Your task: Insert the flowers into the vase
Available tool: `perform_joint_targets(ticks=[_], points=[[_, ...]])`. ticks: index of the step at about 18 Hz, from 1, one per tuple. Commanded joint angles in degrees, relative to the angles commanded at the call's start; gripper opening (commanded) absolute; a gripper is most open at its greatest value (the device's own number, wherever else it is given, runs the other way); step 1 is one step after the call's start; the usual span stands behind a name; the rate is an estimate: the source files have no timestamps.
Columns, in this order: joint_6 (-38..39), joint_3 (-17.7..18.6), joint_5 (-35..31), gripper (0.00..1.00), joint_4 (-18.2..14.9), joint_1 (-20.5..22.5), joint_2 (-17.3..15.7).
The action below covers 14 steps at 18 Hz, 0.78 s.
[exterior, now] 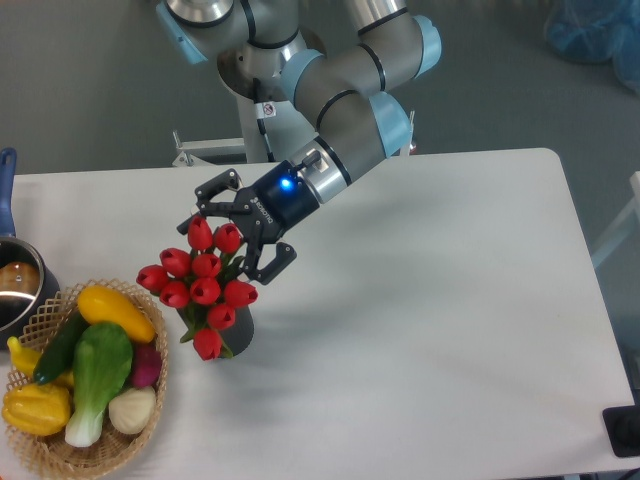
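Note:
The flowers [205, 288], a bunch of red tulips with green leaves, stand in the vase [243, 328] at the table's left. Their heads cover nearly all of the dark vase, so only a sliver of its right side shows. My gripper [243, 228] hangs just behind and to the upper right of the bunch. It is open, with one black finger [210, 193] at the far left and the other [279, 261] at the near right of the top tulips. Nothing is clamped between them.
A woven wicker basket [60, 455] of yellow, green and purple produce sits at the front left, right beside the vase. A metal pot [18, 288] with a blue handle is at the left edge. The white table [430, 330] stretches to the right.

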State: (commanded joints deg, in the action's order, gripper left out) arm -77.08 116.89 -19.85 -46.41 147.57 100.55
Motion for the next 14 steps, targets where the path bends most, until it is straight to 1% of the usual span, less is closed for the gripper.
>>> perform_joint_targets(ticks=[3, 6, 12, 14], points=[[-0.1, 0.0, -0.7, 1.00, 0.0, 0.3, -0.4], [0.2, 0.0, -3.6, 1.00, -0.1, 0.7, -2.2], [0.3, -0.2, -5.8, 1.00, -0.1, 3.5, -5.3], [0.3, -1.0, -8.6, 1.00, -0.1, 3.9, -6.2]])
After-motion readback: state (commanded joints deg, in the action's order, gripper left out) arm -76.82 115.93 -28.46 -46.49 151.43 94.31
